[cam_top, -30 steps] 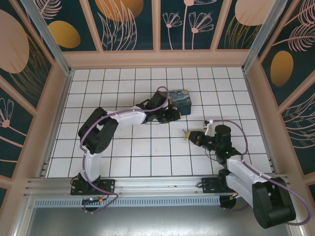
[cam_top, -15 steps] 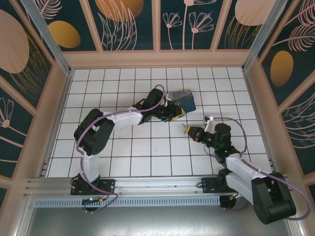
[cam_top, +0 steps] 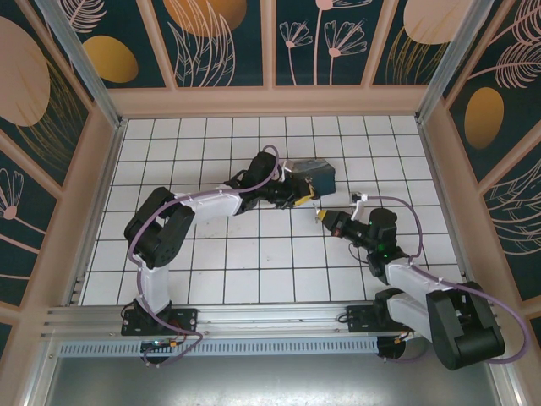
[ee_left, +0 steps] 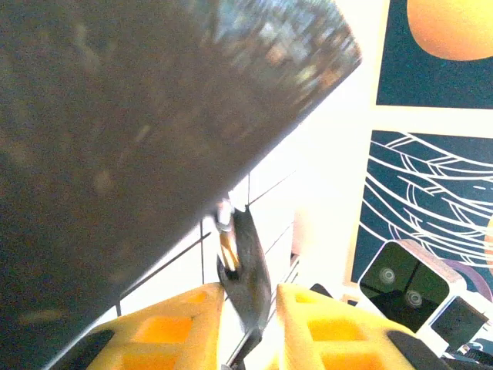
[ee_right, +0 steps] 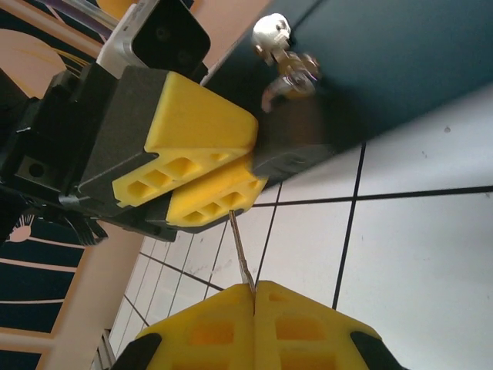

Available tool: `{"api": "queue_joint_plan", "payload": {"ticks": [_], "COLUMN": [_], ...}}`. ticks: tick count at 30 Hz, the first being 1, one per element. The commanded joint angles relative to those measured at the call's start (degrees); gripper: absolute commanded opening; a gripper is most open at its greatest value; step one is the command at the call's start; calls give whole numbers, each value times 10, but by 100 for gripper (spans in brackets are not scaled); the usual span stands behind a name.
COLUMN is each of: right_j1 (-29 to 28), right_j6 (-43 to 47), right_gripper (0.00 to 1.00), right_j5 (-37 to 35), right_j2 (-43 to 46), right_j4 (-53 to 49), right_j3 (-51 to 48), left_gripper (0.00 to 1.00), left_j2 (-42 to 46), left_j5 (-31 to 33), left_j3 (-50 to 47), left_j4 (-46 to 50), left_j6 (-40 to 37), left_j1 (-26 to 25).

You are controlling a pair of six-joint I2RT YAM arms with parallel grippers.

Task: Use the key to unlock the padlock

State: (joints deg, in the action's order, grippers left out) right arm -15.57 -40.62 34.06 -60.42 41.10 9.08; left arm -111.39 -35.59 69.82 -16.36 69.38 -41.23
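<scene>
A white tiled surface point(cam_top: 211, 262) walled in dark floral panels. Toward its far middle the padlock point(ee_right: 293, 154) sits against the blue swirl-painted box point(cam_top: 314, 172), clamped between the yellow fingers of the left hand point(ee_right: 250, 158). Just short of it, the key point(ee_right: 239, 250) juts from the right hand point(ee_right: 254, 287), whose fingers are pressed together on it. The step looks like the approach for insertion; next the blade must line up with the keyhole and push in. That keyhole is hidden, and the silvery bits above the padlock are blurred.
</scene>
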Motion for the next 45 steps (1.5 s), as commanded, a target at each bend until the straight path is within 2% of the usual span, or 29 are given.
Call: {"api": "queue_joint_plan", "payload": {"ticks": [1,7,12,13,15,17,21,24,30,35,45], "right_j1": [7,25,94,108,139,161,197,209,234,245,246], "right_j6": [12,-9,14,22,38,49,54,55,67,64,55], "right_gripper": [0,0,0,0,0,0,0,0,0,0,0], "right_j5": [-8,-3,-2,3,10,1,-8,-16,-27,-10,19], "right_j2": [-7,9,71,77,83,87,95,103,115,119,118], "right_j4": [36,26,-111,-132,-178,-219,-256,-273,-308,-303,-276], "right_j3": [22,0,-2,3,16,26,34,44,66,65,60], "left_gripper": [7,10,17,22,41,55,65,66,66,66,62], "left_j2": [27,28,43,47,54,46,10,-39,-138,-175,-253], "left_j5": [-14,13,81,96,152,205,323,388,461,506,557], "left_j3": [-4,-2,16,16,25,37,48,84,223,271,385], "left_j4": [-37,-2,76,87,133,163,199,233,341,402,492], "left_j6": [8,-17,-78,-86,-110,-116,-67,-41,-5,43,52], "left_j1": [2,4,3,-2,-27,-62,-122,-141,-176,-178,-178]}}
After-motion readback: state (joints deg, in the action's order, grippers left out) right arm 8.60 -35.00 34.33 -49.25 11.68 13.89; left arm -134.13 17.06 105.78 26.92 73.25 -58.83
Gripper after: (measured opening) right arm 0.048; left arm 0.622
